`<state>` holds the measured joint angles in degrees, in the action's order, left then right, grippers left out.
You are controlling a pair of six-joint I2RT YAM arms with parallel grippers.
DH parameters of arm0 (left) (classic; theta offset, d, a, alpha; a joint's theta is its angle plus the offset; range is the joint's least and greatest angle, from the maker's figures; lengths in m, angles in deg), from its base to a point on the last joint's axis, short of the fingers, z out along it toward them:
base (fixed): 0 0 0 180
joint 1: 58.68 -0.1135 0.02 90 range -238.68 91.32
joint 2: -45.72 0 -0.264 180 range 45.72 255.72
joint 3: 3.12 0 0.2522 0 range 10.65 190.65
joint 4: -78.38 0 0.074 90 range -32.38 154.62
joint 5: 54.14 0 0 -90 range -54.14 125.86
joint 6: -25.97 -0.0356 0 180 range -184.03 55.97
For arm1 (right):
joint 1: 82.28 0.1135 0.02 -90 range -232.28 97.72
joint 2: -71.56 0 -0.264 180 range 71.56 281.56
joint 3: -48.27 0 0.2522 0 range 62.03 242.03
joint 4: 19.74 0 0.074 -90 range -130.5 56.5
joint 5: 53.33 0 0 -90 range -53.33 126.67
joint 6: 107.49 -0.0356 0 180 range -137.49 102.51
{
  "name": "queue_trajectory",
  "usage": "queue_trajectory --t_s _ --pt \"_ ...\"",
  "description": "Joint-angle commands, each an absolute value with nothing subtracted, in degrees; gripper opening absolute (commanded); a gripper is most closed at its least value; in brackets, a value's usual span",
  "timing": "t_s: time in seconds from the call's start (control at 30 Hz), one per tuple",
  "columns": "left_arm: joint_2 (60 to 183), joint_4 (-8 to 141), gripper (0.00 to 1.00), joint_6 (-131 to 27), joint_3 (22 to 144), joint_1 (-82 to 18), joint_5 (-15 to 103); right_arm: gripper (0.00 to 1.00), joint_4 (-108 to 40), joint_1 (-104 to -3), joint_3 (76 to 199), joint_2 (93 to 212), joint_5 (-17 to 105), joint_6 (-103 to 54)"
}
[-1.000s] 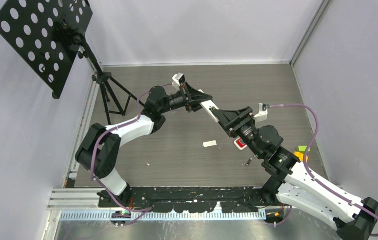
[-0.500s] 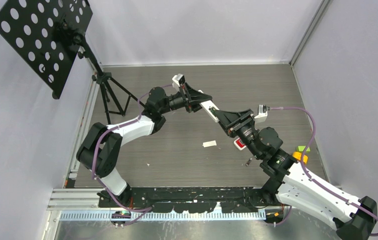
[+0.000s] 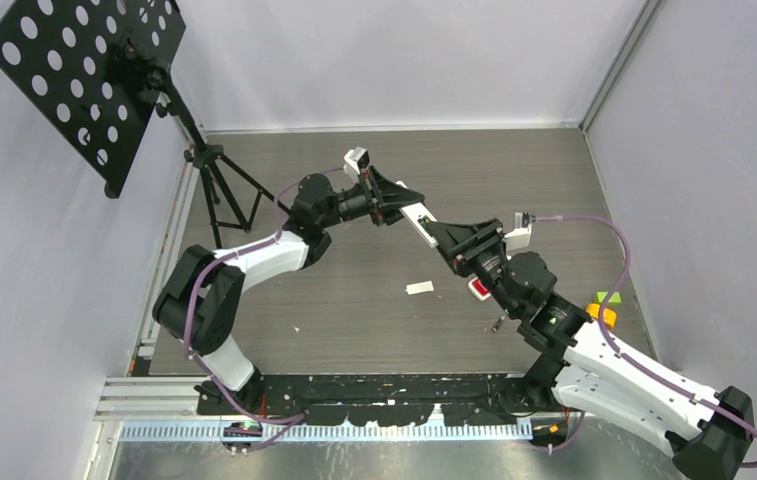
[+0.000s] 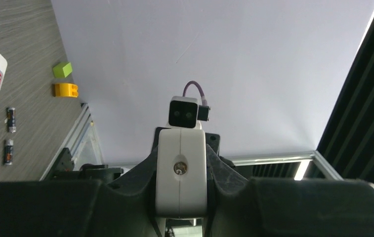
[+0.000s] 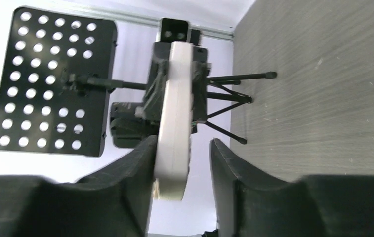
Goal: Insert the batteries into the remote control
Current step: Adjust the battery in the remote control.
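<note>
over table (image 3: 354, 290), left gripper (image 3: 402, 206) holds remote (image 3: 417, 214), right gripper (image 3: 434, 230) seemingly straddling it

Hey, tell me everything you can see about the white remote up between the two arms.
The white remote is a slim, rounded slab, plastic by its look, held in the air above the table, bridging the two arms. The left gripper is shut on one end, whose face shows a centre seam and a small round window. The other end lies inside the right gripper, open: one finger seems to touch it, the other stands clear. No buttons show.
</note>
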<state>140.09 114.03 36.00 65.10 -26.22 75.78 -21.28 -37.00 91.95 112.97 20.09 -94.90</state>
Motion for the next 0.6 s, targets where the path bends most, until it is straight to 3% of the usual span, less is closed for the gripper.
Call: queue_trajectory --t_s 0.0,0.1,0.17,0.4,0.57 --pt "136.33 114.48 0.0 30.57 66.41 -25.35 78.85 0.58 -26.31 -37.1 92.82 112.46 16.44 -93.64" --pt "135.42 109.23 0.0 25.41 67.28 -25.57 79.5 0.76 -24.0 -37.12 89.66 109.21 16.6 -91.46" --pt "134.64 105.13 0.0 21.11 68.01 -25.59 79.83 0.8 -21.34 -37.18 87.86 106.64 17.62 -90.09" --pt "131.95 93.31 0.0 11.14 69.84 -25.56 79.81 0.81 -23.25 -37.12 89.35 103.76 21.83 -83.3" --pt "131.59 92.05 0.0 10.11 70.36 -25.56 80.77 0.69 -31.93 -37.18 94.61 105.1 23.7 -75.8"
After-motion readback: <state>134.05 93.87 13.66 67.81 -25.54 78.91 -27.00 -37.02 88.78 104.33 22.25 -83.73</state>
